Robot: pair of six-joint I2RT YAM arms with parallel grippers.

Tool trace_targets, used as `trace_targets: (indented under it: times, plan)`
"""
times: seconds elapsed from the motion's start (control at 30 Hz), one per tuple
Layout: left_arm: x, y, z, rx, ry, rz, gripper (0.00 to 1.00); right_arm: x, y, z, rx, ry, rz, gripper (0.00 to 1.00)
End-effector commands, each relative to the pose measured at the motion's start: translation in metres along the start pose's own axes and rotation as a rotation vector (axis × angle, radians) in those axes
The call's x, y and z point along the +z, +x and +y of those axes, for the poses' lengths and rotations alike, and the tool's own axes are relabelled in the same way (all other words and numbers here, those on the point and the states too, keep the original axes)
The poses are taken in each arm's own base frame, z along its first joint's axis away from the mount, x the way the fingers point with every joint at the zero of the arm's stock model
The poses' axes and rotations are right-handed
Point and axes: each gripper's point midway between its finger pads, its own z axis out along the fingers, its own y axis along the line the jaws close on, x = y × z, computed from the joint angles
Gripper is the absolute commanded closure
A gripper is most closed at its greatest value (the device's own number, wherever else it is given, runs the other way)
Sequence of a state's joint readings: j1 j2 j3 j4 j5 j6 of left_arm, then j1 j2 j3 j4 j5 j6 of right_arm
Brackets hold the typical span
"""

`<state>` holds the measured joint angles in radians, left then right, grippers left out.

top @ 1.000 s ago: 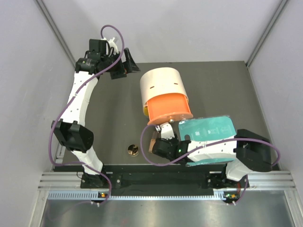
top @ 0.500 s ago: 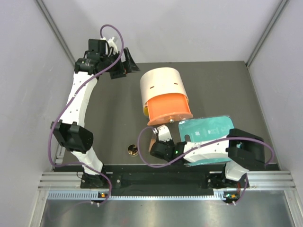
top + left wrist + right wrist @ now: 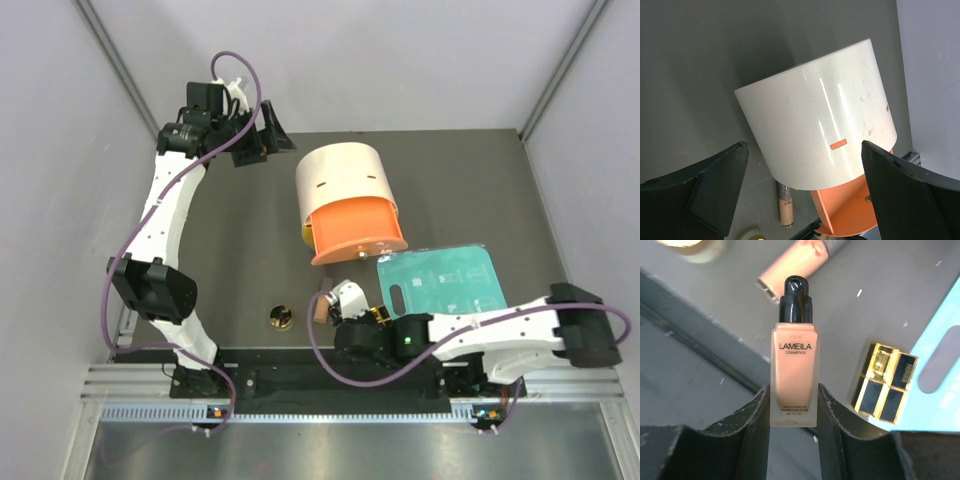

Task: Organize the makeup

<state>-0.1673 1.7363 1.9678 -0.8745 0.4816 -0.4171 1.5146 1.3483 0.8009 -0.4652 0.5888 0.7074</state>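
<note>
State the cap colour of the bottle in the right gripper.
Black cap on the bottle; right wrist view shows best.

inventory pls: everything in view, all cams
box: 1, cream shell with orange insert, on its side mid-table
board: 1, teal, flat, right of centre
compact: 1, gold-rimmed, near edge, left of centre
bottle: 1, peach with black pump, in right end effector
tube: 1 sure, peach, on table beyond bottle; the one by the box's orange end in the left wrist view may be the same
case: 1, black and gold, at board's edge
yellow item: 1, against box, unidentifiable
table: 1, dark grey
left end effector: open, above far left of table
right end effector: shut on bottle
</note>
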Motion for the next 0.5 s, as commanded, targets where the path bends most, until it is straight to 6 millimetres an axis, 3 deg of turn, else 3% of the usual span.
trace_targets:
  times: [0.0,0.27,0.47]
  plan:
    - [-0.009,-0.01,-0.011,0.022,0.032,-0.057,0.01,-0.056,-0.05,0.008,-0.017,-0.126,-0.129,1.0]
    - [0.003,-0.003,0.001,0.007,0.014,-0.046,0.01,-0.136,-0.141,-0.013,-0.054,-0.158,-0.346,1.0]
    - [0.015,-0.004,0.007,0.003,0.01,-0.045,0.01,-0.154,-0.198,-0.028,-0.074,-0.081,-0.437,1.0]
